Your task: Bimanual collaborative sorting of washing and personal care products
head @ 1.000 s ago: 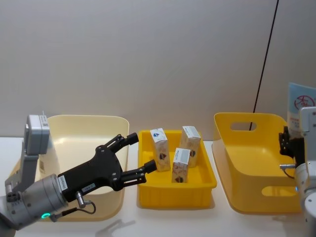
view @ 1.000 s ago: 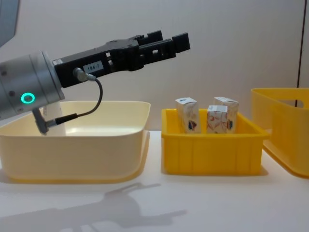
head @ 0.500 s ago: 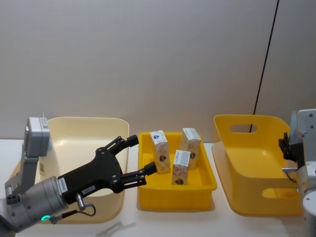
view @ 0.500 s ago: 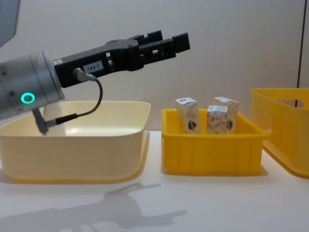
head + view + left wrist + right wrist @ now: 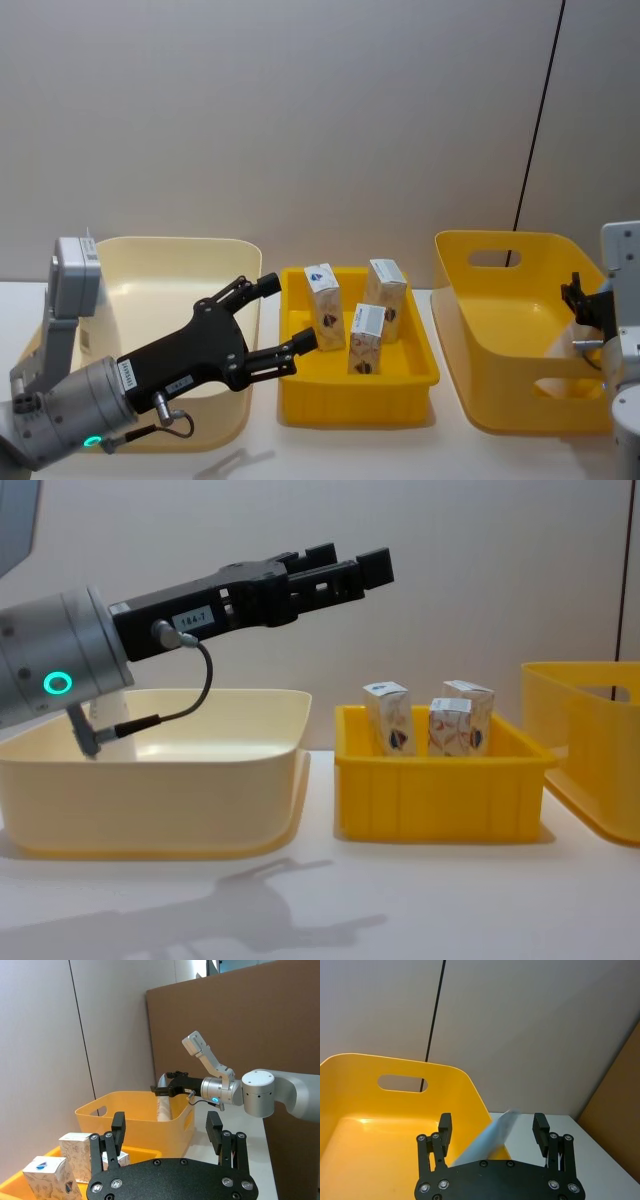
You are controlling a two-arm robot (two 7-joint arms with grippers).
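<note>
The right gripper (image 5: 492, 1119) is hanging over the large yellow crate (image 5: 500, 310) with its fingers spread wide. The light-blue tube (image 5: 487, 1146) is slanting loose between them, seemingly dropping in, so the clean finish is lifting straight up with the fingers apart, clear of the crate's rim. The left gripper (image 5: 288, 311), fingers also spread, is hovering high between the cream basin (image 5: 170, 270) and the small yellow crate (image 5: 350, 390) holding the white cartons (image 5: 324, 292), with open air around it.
</note>
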